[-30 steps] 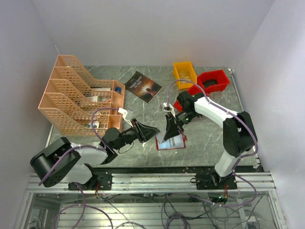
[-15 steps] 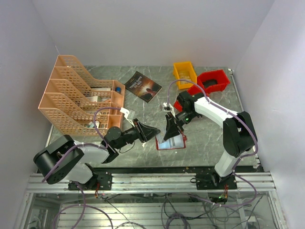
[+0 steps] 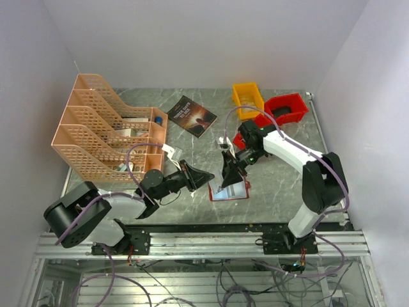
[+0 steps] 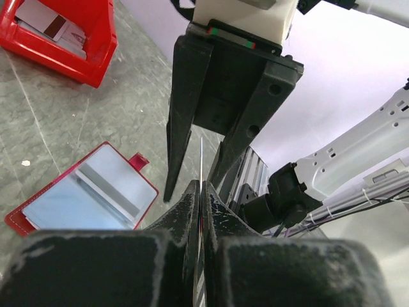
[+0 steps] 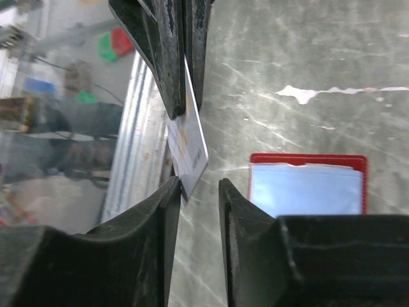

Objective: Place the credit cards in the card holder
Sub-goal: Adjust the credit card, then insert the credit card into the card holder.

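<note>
The card holder [image 3: 230,190] lies open on the table, dark red with pale clear pockets; it also shows in the wrist views [image 4: 83,192] [image 5: 307,185]. Just left of it and above the table, my left gripper [image 3: 208,177] [image 4: 200,185] is shut on a credit card [image 5: 190,148], seen edge-on in the left wrist view [image 4: 201,157]. My right gripper [image 3: 225,182] [image 5: 199,185] points down at the same card with its jaws open. The card's lower corner sits beside the right gripper's left finger. More cards [image 4: 54,29] lie in a small red bin [image 4: 96,57].
An orange file rack [image 3: 108,131] stands at the left. A dark-covered book [image 3: 192,115] lies at the back middle. A yellow bin [image 3: 247,99] and a larger red bin [image 3: 284,109] stand at the back right. The table's near edge is a metal rail [image 3: 204,236].
My left gripper has shut on the card. My right gripper, shut on that card before, has opened and let go of it. Both arms have barely moved.
</note>
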